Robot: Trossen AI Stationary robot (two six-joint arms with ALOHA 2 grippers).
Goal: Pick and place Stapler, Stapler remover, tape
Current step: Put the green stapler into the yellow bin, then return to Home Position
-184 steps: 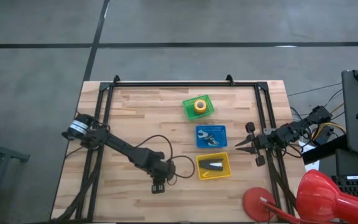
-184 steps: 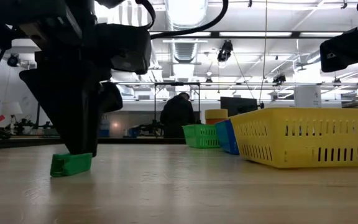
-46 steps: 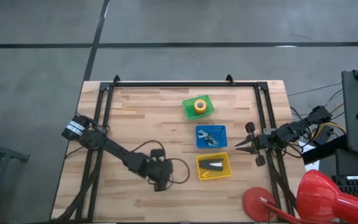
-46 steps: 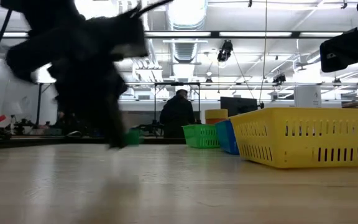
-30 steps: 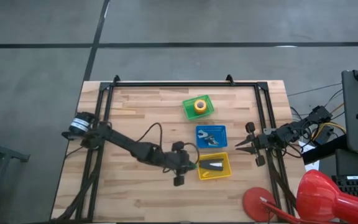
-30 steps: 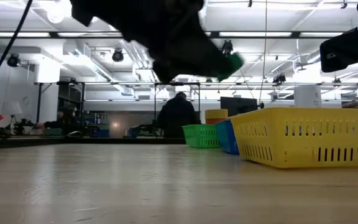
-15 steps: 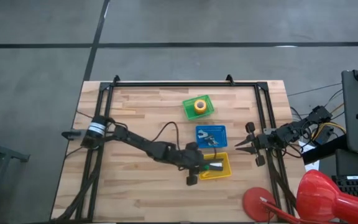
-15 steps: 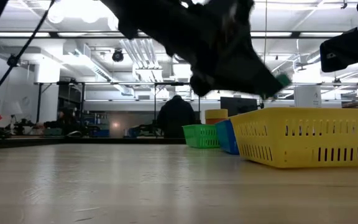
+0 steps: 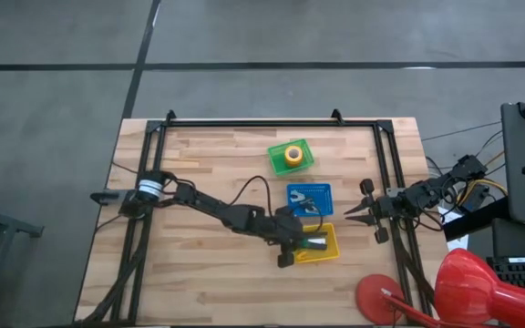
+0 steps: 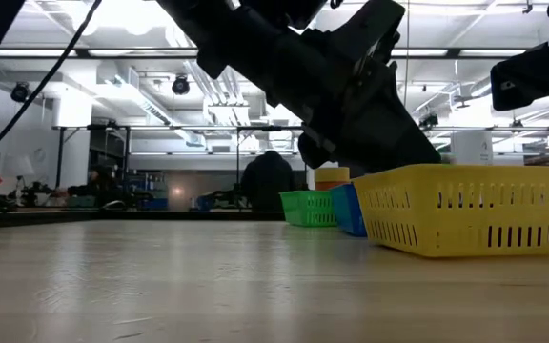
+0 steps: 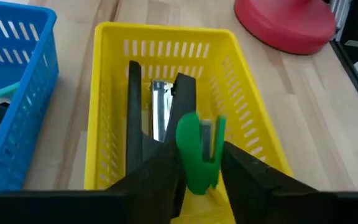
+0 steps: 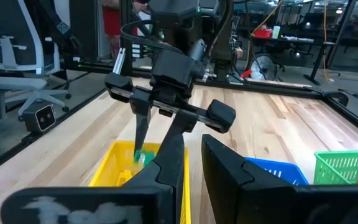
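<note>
High view: your left hand [image 9: 301, 242] hangs over the yellow bin [image 9: 328, 254], at four o'clock on the desk [image 9: 208, 164]; the stapler [image 9: 319, 243] lies inside. The tape [image 9: 292, 155] sits in the green bin [image 9: 301, 165] at twelve, the remover [image 9: 306, 202] in the blue bin [image 9: 324, 189]. The right hand [image 9: 354, 212] waits at three, fingers apart.

Low view: only the bin wall [image 10: 465, 214] shows, not its contents.

Left wrist view: here you see a green piece [image 11: 196, 149] between the fingers [image 11: 247, 171], right above the stapler [image 11: 159, 112]. The fingers look to be parting; let go low and centred.

Right wrist view: it shows the left hand [image 12: 143, 152] reaching down into the bin [image 12: 114, 165].
</note>
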